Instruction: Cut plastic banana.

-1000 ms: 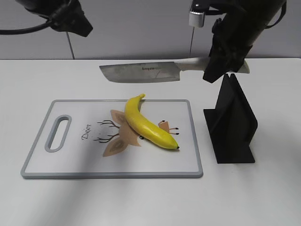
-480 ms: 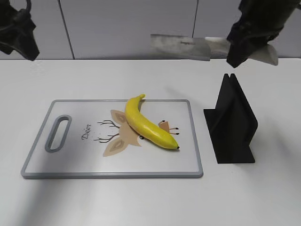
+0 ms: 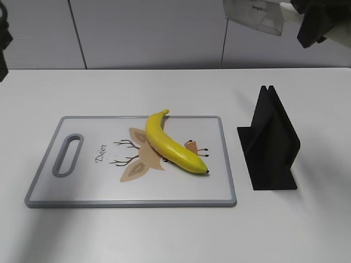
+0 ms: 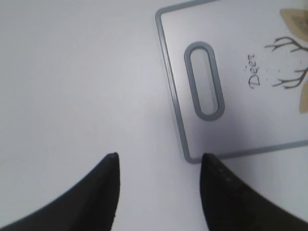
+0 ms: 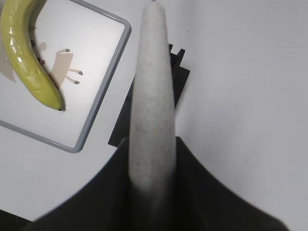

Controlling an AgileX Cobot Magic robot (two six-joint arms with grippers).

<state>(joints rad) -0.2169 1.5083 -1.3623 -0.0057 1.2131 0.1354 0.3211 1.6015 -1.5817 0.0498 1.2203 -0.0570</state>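
Observation:
The plastic banana (image 3: 172, 143) lies whole and glossy yellow on the white cutting board (image 3: 82, 189), slanting from upper left to lower right, dark tip at the lower right; it also shows in the right wrist view (image 5: 26, 65). My right gripper (image 5: 152, 144) is shut on the pale speckled handle of the knife (image 5: 151, 96). In the exterior view the knife blade (image 3: 255, 15) is high at the top right, above the black knife stand (image 3: 271, 145). My left gripper (image 4: 159, 161) is open and empty over bare table beside the board's handle corner (image 4: 204, 79).
The black knife stand sits on the table right of the board, also seen in the right wrist view (image 5: 126, 122). The board has a grey rim, a slot handle (image 3: 67, 155) on the left and a deer drawing. White table all around.
The right gripper has lifted the knife up and to the right, from low over the board's far edge to the top right corner. The left arm has withdrawn to the left edge.

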